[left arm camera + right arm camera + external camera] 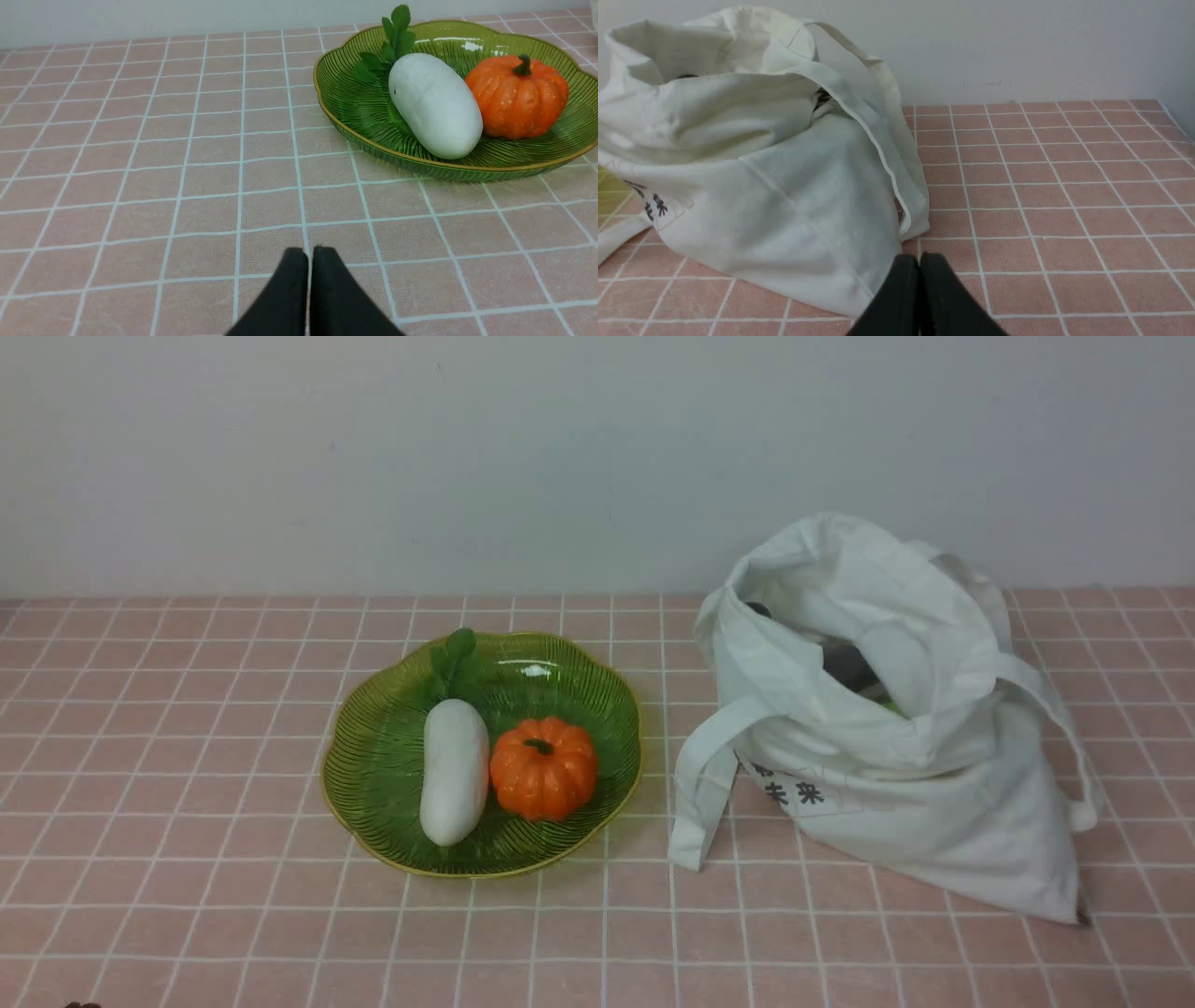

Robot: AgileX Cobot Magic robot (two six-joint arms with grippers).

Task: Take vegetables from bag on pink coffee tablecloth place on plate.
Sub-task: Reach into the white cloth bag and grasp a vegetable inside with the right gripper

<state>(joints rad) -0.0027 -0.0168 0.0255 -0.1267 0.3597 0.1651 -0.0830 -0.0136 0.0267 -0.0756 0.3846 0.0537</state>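
Observation:
The green plate (373, 765) lies on the pink gridded tablecloth (187, 709), left of centre. On it rest a white radish with green leaves (455, 770) and an orange pumpkin (543, 767). The white cloth bag (934, 803) slumps at the right, its mouth open with dark and green shapes inside (848, 665). My left gripper (310, 254) is shut and empty, low over the cloth, short of the plate (355, 107). My right gripper (919, 261) is shut and empty, just beside the bag's (784, 196) near corner. Neither arm shows in the front view.
A plain white wall (560, 457) backs the table. A long strap (705, 784) of the bag hangs onto the cloth between bag and plate. Another strap (896, 154) drapes down the bag's side near my right gripper.

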